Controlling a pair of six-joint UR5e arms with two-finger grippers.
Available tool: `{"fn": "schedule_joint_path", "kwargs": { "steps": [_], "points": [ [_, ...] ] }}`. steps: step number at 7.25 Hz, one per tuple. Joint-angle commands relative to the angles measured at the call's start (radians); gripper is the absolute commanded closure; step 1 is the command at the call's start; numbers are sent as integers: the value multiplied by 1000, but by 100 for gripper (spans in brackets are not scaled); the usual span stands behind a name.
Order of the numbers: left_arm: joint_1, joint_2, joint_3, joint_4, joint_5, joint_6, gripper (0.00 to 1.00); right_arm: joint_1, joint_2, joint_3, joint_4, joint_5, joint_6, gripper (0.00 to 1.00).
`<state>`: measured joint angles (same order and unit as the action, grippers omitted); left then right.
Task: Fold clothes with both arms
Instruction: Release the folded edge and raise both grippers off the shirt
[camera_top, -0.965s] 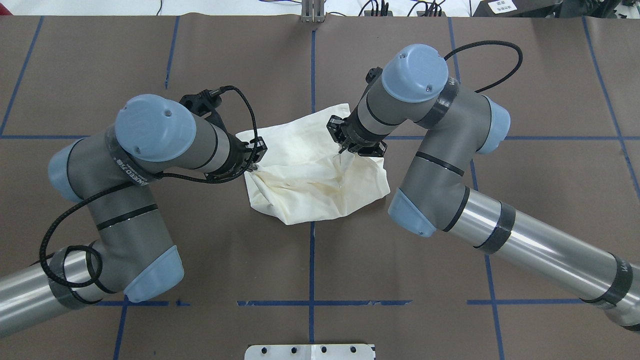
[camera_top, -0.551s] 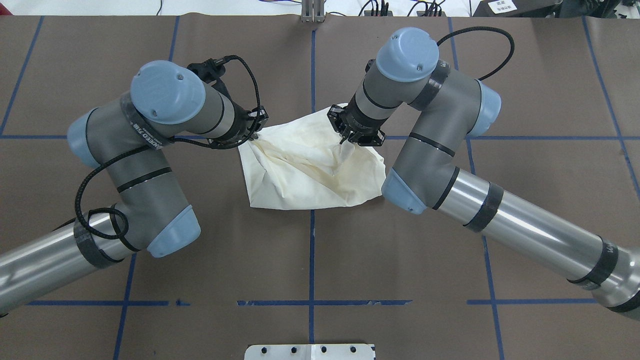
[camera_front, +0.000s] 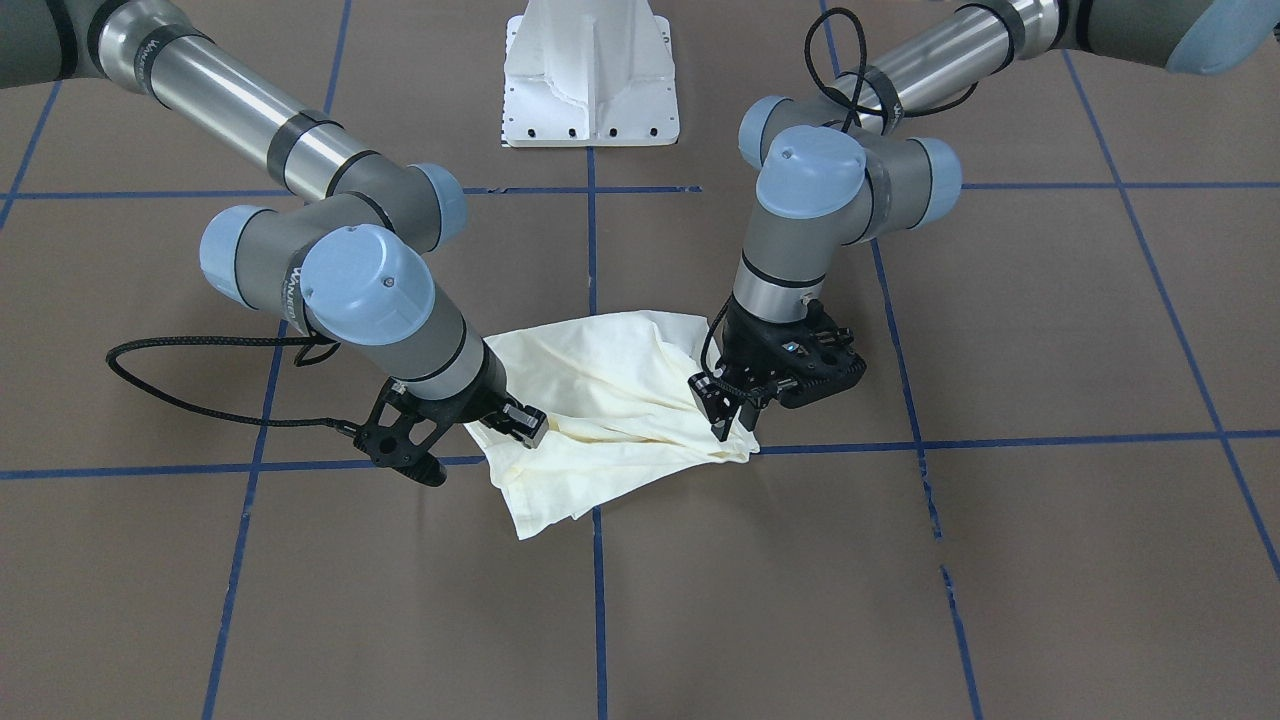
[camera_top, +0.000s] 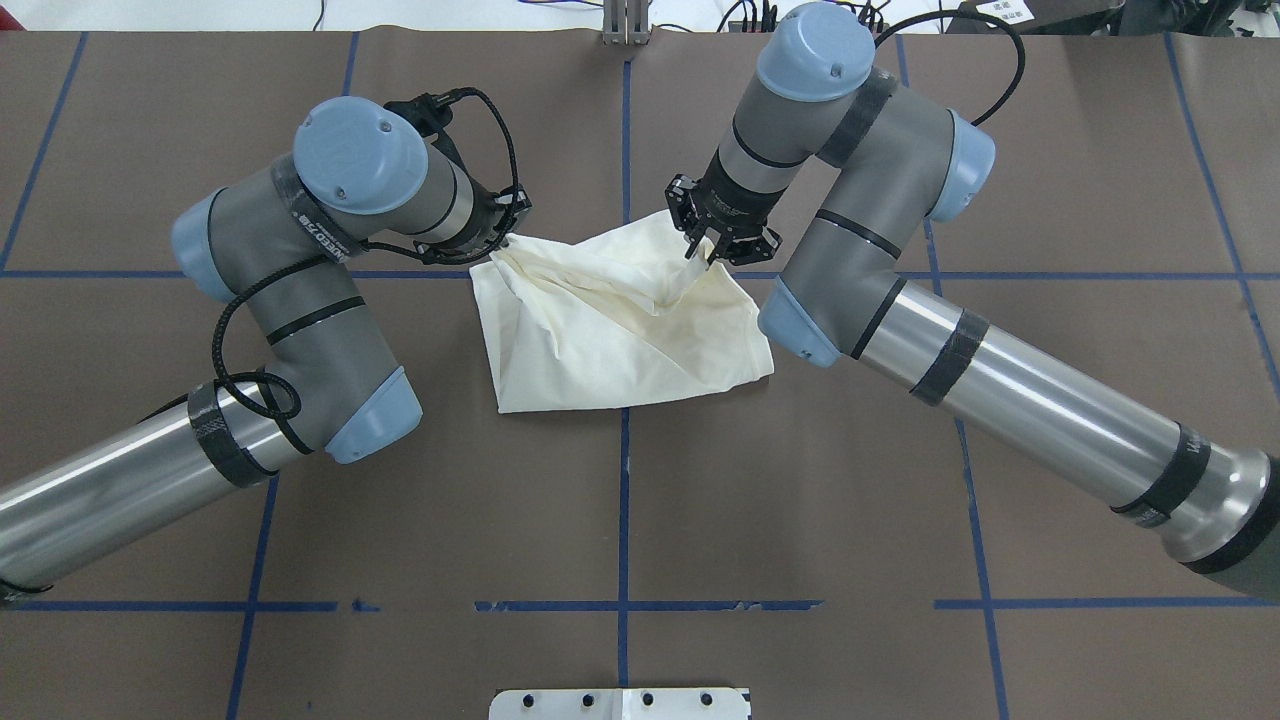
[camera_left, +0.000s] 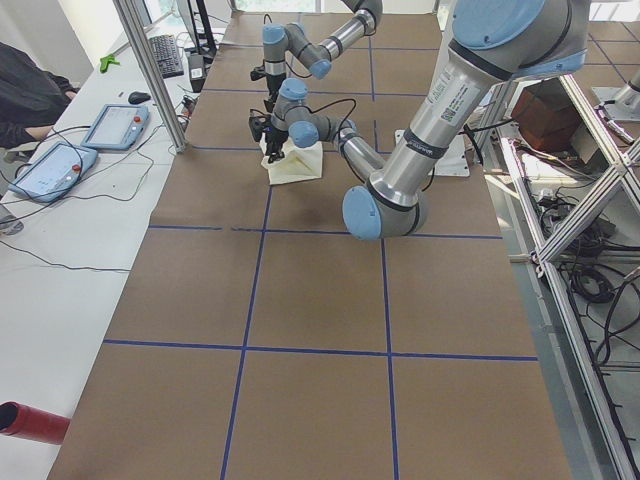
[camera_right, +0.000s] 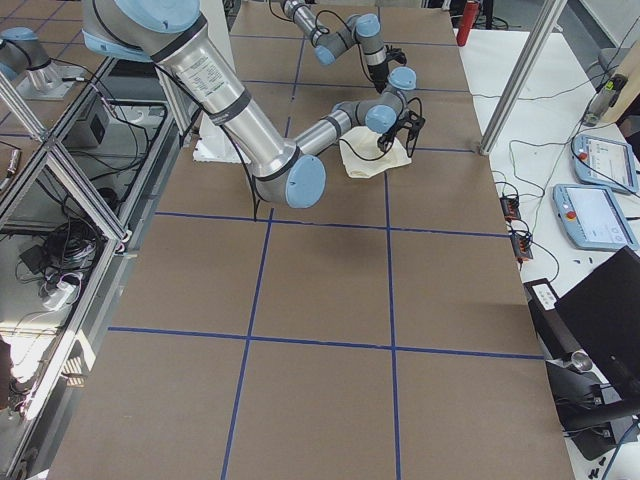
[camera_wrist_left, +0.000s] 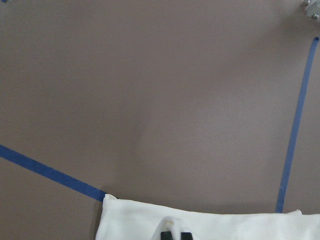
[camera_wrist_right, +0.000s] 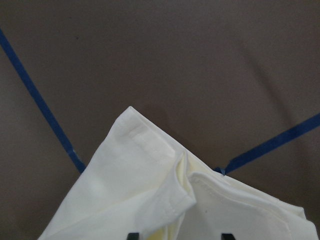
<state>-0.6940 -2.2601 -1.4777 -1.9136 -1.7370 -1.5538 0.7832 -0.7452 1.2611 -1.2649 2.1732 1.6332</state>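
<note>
The cream shirt (camera_top: 620, 330) is in the middle of the brown table (camera_top: 900, 480). It sits right on top of the blue tape lines (camera_top: 622, 500), near the spot where two of them cross. It is bunched and wrinkly, not flat. Only plain cream cloth shows (you cannot see what is on the under side).

The left arm (camera_top: 300, 260) bends in from one side. The left claw (camera_top: 507, 240) is opening to let go of the shirt's far corner on that side. In the left wrist view the cloth is right by the claw's tips, and the shirt's edge runs straight across.

The right arm (camera_top: 1000, 370) bends in from the other side. The right claw (camera_top: 700, 255) points down and is opening to let go of the shirt near its other far corner. The cloth rises in a little peak up to this claw. In the right wrist view a folded corner with a sewn hem pokes out in front.

The two claws are apart, with the wrinkly cloth between them. The edge of the shirt nearest the robot lies down on the table.

The white base (camera_front: 590, 90) stands well away from the shirt.
</note>
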Motion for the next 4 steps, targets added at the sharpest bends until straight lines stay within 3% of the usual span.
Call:
{"fn": "schedule_joint_path", "kwargs": {
  "steps": [1,4],
  "points": [
    [-33,-4,19,-4,1,64,0,27,4,13,4,3,7,0],
    [-50,8,-22,2,-85,130,0,-26,-12,99,-30,-6,7,0]
  ]
}}
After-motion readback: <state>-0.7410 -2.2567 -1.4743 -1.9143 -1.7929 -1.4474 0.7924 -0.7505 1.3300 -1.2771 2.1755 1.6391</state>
